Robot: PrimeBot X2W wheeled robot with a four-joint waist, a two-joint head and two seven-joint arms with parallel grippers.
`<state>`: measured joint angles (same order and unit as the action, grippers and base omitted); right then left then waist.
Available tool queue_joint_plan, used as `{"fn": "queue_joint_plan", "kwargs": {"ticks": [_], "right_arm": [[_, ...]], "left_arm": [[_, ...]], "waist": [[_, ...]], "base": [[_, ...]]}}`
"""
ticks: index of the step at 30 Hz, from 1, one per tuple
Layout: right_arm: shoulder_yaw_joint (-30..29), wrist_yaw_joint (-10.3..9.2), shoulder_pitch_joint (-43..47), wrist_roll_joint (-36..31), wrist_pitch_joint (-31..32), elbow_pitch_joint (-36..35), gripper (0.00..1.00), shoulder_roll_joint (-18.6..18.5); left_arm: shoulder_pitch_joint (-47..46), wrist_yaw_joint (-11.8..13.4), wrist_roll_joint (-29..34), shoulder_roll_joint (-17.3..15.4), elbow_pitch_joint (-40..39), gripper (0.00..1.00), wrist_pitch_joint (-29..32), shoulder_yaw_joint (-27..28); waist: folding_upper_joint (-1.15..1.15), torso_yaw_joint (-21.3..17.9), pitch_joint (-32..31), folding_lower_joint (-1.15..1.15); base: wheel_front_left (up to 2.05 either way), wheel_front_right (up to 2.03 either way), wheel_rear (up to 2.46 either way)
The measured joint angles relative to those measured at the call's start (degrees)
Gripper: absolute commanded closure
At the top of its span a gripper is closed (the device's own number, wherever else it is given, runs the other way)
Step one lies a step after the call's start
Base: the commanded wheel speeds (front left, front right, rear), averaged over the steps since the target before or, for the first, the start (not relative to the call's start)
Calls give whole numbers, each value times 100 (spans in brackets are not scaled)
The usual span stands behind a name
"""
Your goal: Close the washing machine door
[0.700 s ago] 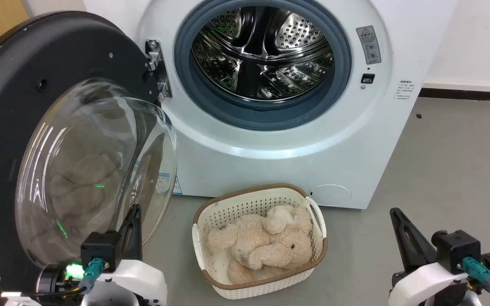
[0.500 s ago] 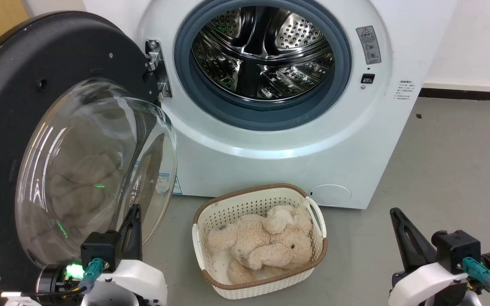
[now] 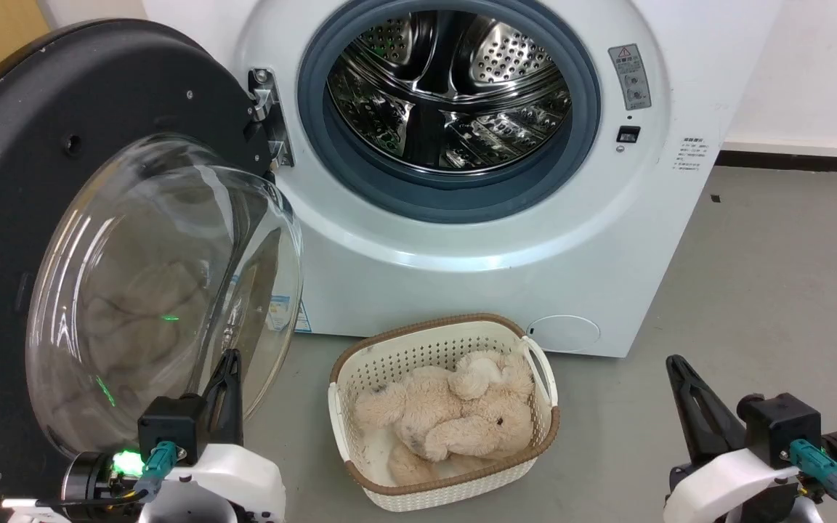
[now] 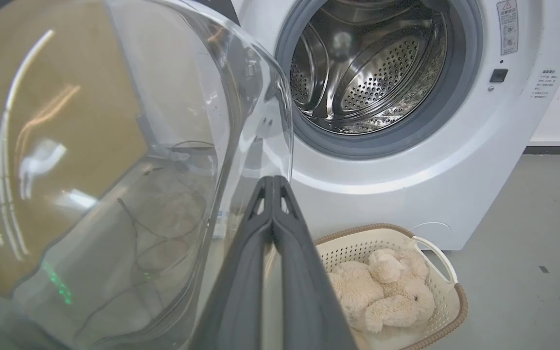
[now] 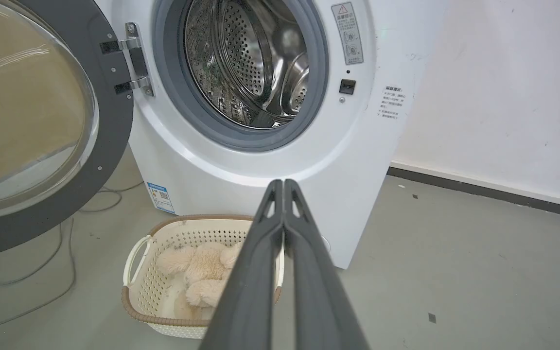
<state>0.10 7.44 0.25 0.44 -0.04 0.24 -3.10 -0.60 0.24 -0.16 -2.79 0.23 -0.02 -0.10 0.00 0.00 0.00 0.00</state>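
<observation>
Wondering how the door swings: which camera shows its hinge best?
Right wrist view: the hinge is unobstructed, both brackets clear. Head view shows it partly behind the door rim. Left wrist view: blurred through the glass.

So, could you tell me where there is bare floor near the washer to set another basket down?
The widest bare floor lies right of the washing machine and the basket, out to the dark skirting. A narrower strip runs between the basket and the washing machine door. The left is crowded: the open door stands there, with the left gripper beside its glass.
</observation>
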Motion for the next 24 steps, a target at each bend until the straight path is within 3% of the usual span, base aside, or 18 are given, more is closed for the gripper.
{"fn": "queue_joint_plan", "kwargs": {"ticks": [14,15,24], "right_arm": [[0,0,0,0,0,0,100,0],[-1,0,0,0,0,0,0,0],[-18,0,0,21,-15,5,0,-1]], "left_arm": [[0,0,0,0,0,100,1,0],[0,0,0,0,0,0,0,0],[-1,49,-2,1,8,0,-11,-32]], "waist": [[0,0,0,0],[0,0,0,0],[0,1,8,0]], "base": [[0,0,0],[0,0,0],[0,0,0]]}}
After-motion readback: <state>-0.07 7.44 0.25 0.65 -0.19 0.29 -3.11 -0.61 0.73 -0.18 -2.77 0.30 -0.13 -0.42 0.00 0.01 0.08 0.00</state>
